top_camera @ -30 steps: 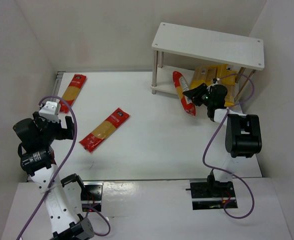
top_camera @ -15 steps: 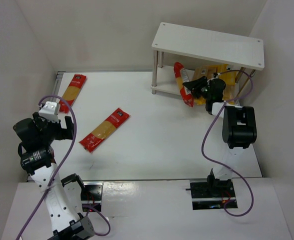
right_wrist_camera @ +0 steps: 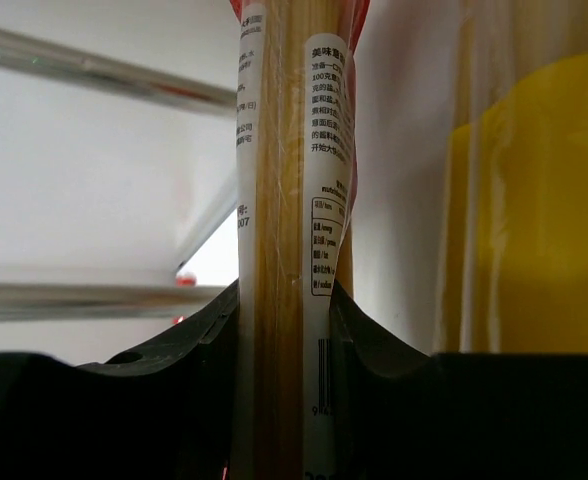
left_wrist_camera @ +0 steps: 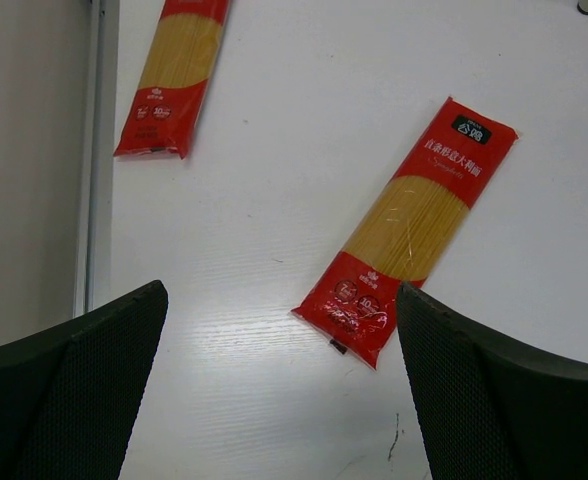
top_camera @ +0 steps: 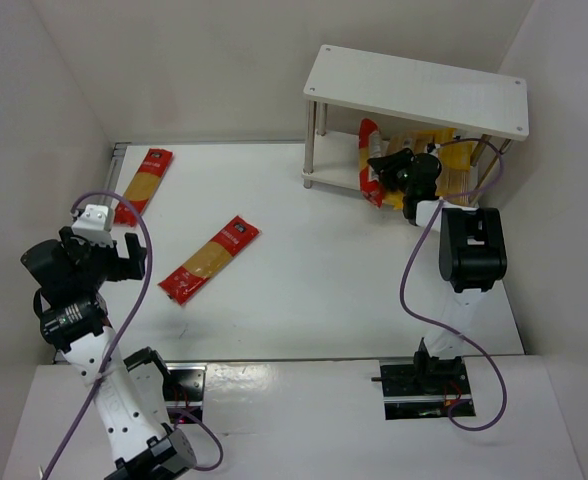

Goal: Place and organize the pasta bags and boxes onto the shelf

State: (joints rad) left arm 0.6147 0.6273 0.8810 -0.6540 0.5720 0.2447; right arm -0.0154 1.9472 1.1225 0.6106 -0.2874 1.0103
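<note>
L gripper (left_wrist_camera: 279,290) hangs at 8 o'clock, fingers spread, empty, over the table (top_camera: 304,260) w/ two packs to fetch (far red pack (top_camera: 146,180) at 10 o'clock, near red pack (top_camera: 210,258) mid-left). At 2 o'clock, R gripper (top_camera: 389,170) pinches a third red pack (top_camera: 367,150), partly under the shelf (top_camera: 414,90) top, beside the yellow packs (top_camera: 444,150). Best to slide it in level, parallel to them, releasing once it lies flat.
</note>
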